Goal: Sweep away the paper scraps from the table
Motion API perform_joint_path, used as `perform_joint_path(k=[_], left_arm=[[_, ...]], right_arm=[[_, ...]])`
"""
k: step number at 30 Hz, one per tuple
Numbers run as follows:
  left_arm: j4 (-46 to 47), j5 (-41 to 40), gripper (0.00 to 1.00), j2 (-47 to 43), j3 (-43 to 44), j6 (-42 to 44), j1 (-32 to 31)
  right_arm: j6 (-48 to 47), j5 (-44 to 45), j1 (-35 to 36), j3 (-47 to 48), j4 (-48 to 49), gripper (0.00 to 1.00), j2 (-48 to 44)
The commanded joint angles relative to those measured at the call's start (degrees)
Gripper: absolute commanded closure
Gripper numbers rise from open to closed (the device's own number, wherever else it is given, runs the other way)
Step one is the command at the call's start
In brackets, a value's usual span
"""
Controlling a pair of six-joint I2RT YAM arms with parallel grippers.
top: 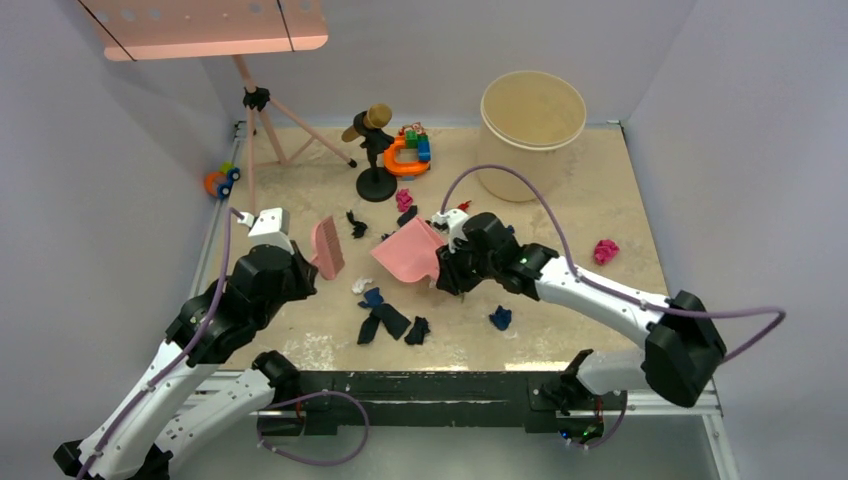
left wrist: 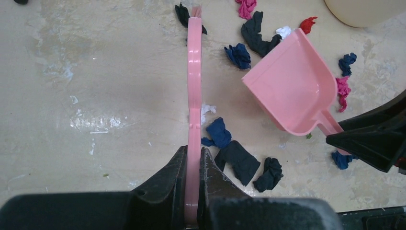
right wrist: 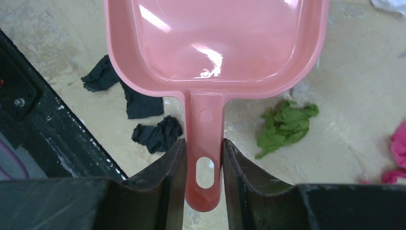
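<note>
Your left gripper (left wrist: pixel 193 158) pinches the brush (left wrist: pixel 194 72) and your right gripper (right wrist: pixel 203 163) clamps the dustpan (right wrist: pixel 215 43) by its handle, with paper scraps (left wrist: pixel 238 160) strewn across the table (left wrist: pixel 95 72) between and around them, probably featherlight, crumpled and quick to skitter, so nudge them gently rather than grasp.

Pink plastic dustpan (top: pixel 408 252), tilted, at centre. Flat pink brush (top: pixel 328 247) just left of it. Round beige bucket (top: pixel 520 168) far right. Gold microphone on black stand (top: pixel 375 150) beside bright toy blocks (top: pixel 410 150).
</note>
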Motion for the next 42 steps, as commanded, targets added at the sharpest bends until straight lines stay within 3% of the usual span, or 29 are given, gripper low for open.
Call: perform_joint_path(k=[1, 6, 10, 13, 15, 17, 23, 27, 31, 34, 36, 37, 39, 42], left_arm=[[0.3, -1.5, 1.00, -0.5, 2.4, 1.6, 0.1], [-0.1, -1.8, 1.00, -0.6, 2.2, 1.6, 0.2], [0.1, -1.6, 1.00, -0.7, 1.8, 1.5, 0.2], [0.2, -1.4, 1.00, -0.6, 1.7, 1.6, 0.2], [0.2, -1.4, 1.00, -0.6, 1.7, 1.7, 0.2], [0.3, -1.4, 1.00, -0.6, 1.7, 1.9, 0.1], [0.8, -1.6, 1.00, -0.4, 1.6, 2.1, 0.1], [1.0, -1.6, 1.00, -0.3, 1.7, 2.3, 0.2], [1.0, -1.7, 1.00, -0.3, 1.8, 2.4, 0.2], [1.0, -1.7, 1.00, -0.3, 1.8, 2.5, 0.2], [1.0, -1.8, 1.00, -0.3, 1.6, 2.4, 0.1], [1.0, -1.9, 1.00, -0.3, 1.5, 2.4, 0.2], [1.4, -1.6, 1.00, 0.0, 1.4, 2.4, 0.1], [1.5, -0.6, 1.00, 0.5, 2.2, 2.5, 0.2]], right_arm=[[-3.3, 6.7, 3.9, 6.5, 0.8, 0.75, 7.0], [-2.9, 10.3, 5.7, 10.2, -1.0, 0.76, 14.8], [-2.6, 11.8, 6.7, 11.6, -0.6, 0.72, 18.9], [-1.6, 13.9, 7.2, 12.5, -0.8, 0.54, 20.0], [-1.1, 14.2, 7.4, 11.6, 0.7, 0.15, 18.4], [-1.1, 14.6, 7.5, 10.2, 2.7, 0.07, 16.1], [-2.6, 18.4, 9.6, 3.3, 10.8, 0.07, 9.2], [-6.2, 21.4, 13.2, -6.1, 26.2, 0.10, -1.3], [-12.5, 18.5, 13.2, -15.0, 38.9, 0.02, -7.3], [-7.9, 21.8, 13.2, -12.7, 33.9, 0.04, -4.9], [-4.5, 22.9, 13.2, -8.7, 28.3, 0.20, -1.4], [-4.7, 21.2, 13.2, -7.8, 27.8, 0.20, 0.3], [-4.9, 18.9, 13.5, -8.3, 29.9, 0.10, 2.7], [-3.8, 20.5, 13.8, -11.3, 34.3, 0.09, 4.1]])
